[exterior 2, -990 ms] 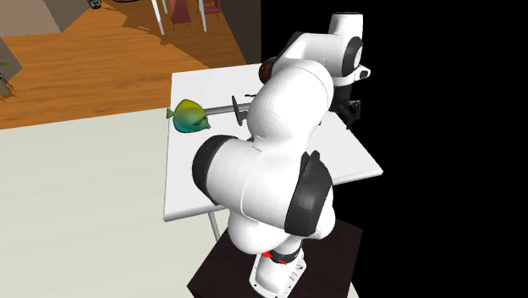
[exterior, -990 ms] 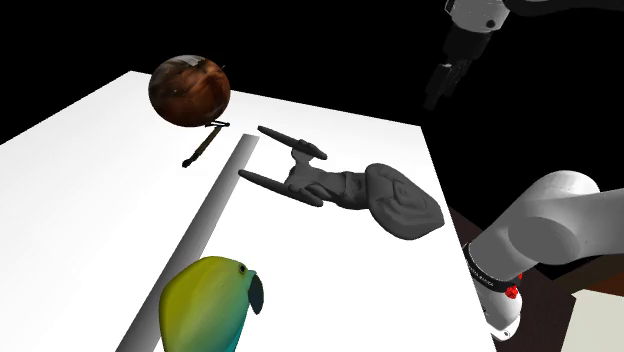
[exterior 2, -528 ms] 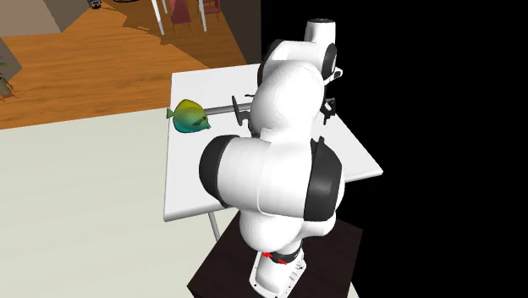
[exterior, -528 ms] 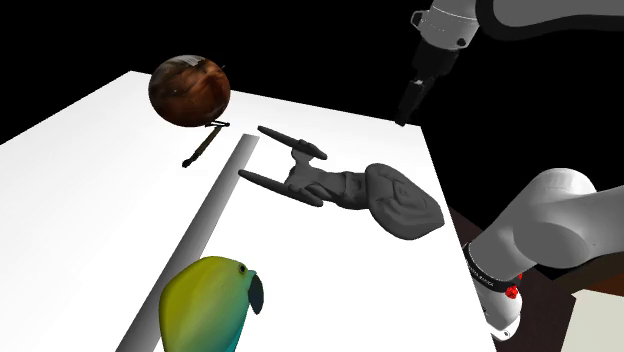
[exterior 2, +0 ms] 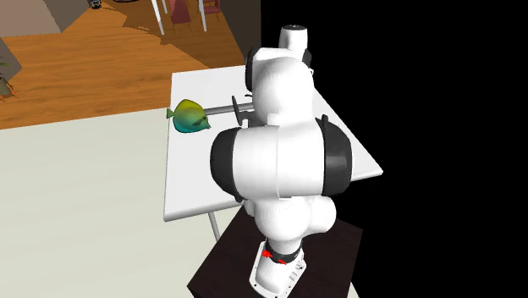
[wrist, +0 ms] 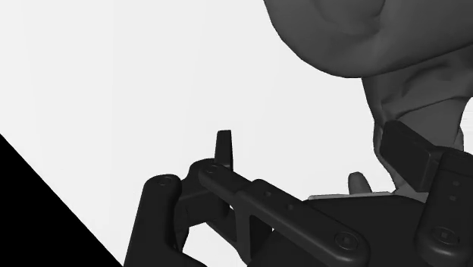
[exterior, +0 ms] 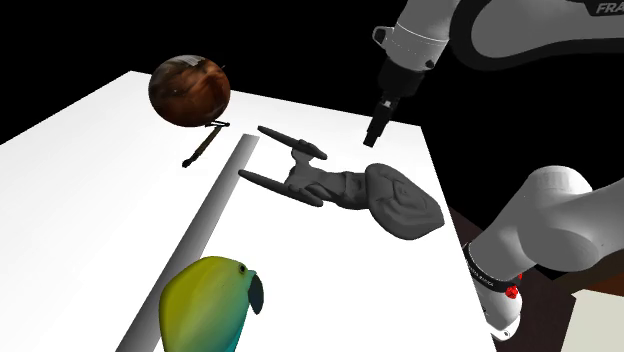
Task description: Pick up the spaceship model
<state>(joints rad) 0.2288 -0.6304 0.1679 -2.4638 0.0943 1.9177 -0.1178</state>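
In the shoulder view a yellow-green fish [exterior: 208,305] lies nearest on the white table [exterior: 80,170]. A grey strip [exterior: 205,230] runs from beside it toward 1 o'clock. The white arm [exterior: 545,225] rises at the table's 4 o'clock edge. Mid-table, at 1 o'clock from the fish, the dark grey ship [exterior: 335,187] lies flat, its saucer toward 4 o'clock and its two slim pods toward 10 o'clock. The black gripper [exterior: 377,138] hangs at 1 o'clock from the ship, over the far edge of the table, clear of the ship. Farther off, at 10 o'clock from the ship, sits a mottled brown ball [exterior: 190,90], with a thin dark rod [exterior: 203,146] just at its 6 o'clock.

In the second exterior view the dark stand [exterior 2: 222,273] is nearest, at 6 o'clock, and the arm stands on it, hiding much of the table. The fish shows at the arm's 10 o'clock, near the table's edge. A pale floor [exterior 2: 76,212] lies at 9 o'clock, a wood floor [exterior 2: 93,68] farther at 11 o'clock, a black area [exterior 2: 440,127] at 3 o'clock.

In the wrist view the fingers [wrist: 223,150] are spread apart with bare table between them, gripping nothing. The ship's saucer [wrist: 356,34] lies past them, and its hull shows just past one finger.
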